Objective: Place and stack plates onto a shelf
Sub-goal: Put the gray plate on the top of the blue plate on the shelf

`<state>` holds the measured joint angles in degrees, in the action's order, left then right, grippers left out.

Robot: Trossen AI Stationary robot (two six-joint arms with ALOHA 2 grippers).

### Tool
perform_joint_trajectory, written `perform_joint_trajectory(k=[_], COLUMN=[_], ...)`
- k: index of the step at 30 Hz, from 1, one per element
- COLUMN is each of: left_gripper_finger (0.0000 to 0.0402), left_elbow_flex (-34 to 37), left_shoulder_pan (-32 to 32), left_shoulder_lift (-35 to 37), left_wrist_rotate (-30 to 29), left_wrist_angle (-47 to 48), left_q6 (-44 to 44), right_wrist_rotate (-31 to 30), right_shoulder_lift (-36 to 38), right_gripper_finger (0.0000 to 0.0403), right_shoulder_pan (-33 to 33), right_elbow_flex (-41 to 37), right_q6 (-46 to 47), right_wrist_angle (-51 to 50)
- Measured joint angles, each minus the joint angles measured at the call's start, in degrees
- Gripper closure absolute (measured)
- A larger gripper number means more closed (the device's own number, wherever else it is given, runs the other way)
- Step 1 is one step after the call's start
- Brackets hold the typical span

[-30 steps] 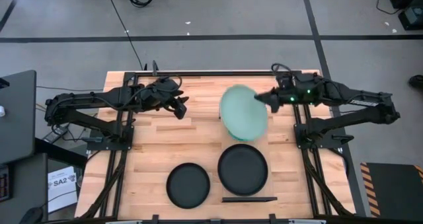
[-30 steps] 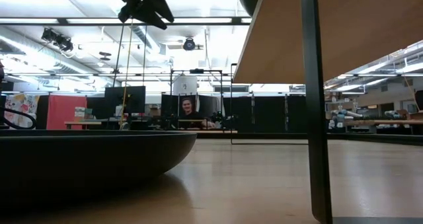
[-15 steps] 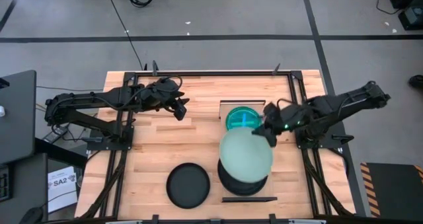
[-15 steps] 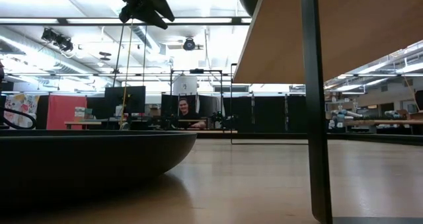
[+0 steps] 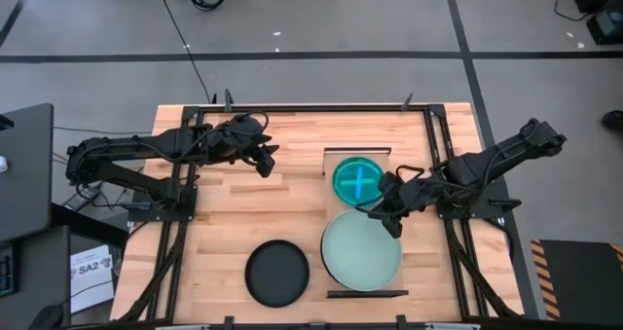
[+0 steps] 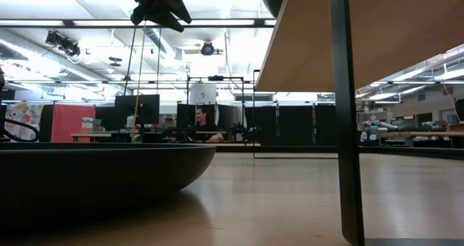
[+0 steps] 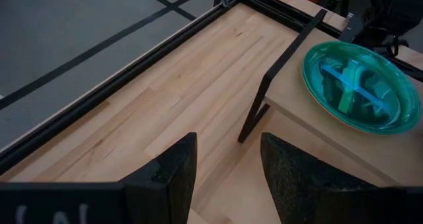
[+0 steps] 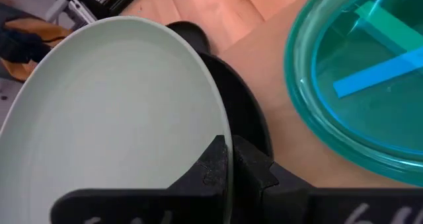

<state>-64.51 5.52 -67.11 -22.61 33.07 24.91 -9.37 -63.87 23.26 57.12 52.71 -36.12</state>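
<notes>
I've got the mint plate (image 5: 361, 251) down low now: a second ago my right arm held it up near the top of the frame, tilted over the far end of the shelf; half a second ago it hung above the big black plate. Now it lies flat, face up, right of centre low in the high view, covering that black plate (image 8: 246, 121), which I only catch as a dark rim peeking past the mint edge in the right wrist view. The right gripper (image 5: 393, 218) has swung down and inward with it, and its jaws are pinched on the mint plate's rim at the plate's upper right.

The teal plate (image 5: 358, 179) sits just above it on the shelf (image 7: 310, 128), translucent and glossy, round, with a blue strip and a green strip crossed inside it. The shelf is pale wood on thin dark legs, its long axis running up and down the high view.

The smaller black plate (image 5: 277, 273) rests alone on the bench (image 5: 253, 213) at lower left of centre, matte and round.

My left gripper (image 5: 265, 163) hasn't budged, hovering upper left of centre, jaws spread, holding nothing.
</notes>
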Motion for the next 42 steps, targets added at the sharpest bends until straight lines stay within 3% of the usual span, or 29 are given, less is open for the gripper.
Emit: perform_joint_trajectory(k=[20, 42], left_gripper_finger=[0.0228, 0.0228], left_elbow_flex=[0.0, 0.0], left_shoulder_pan=[0.0, 0.0], left_shoulder_lift=[0.0, 0.0], left_wrist_rotate=[0.0, 0.0], left_wrist_angle=[0.0, 0.0], left_q6=[0.0, 0.0], right_wrist_rotate=[0.6, -0.5], right_shoulder_lift=[0.0, 0.0], right_gripper_finger=[0.0356, 0.0227], right_shoulder_pan=[0.0, 0.0], right_elbow_flex=[0.0, 0.0], right_q6=[-0.4, -5.6], right_wrist_angle=[0.0, 0.0])
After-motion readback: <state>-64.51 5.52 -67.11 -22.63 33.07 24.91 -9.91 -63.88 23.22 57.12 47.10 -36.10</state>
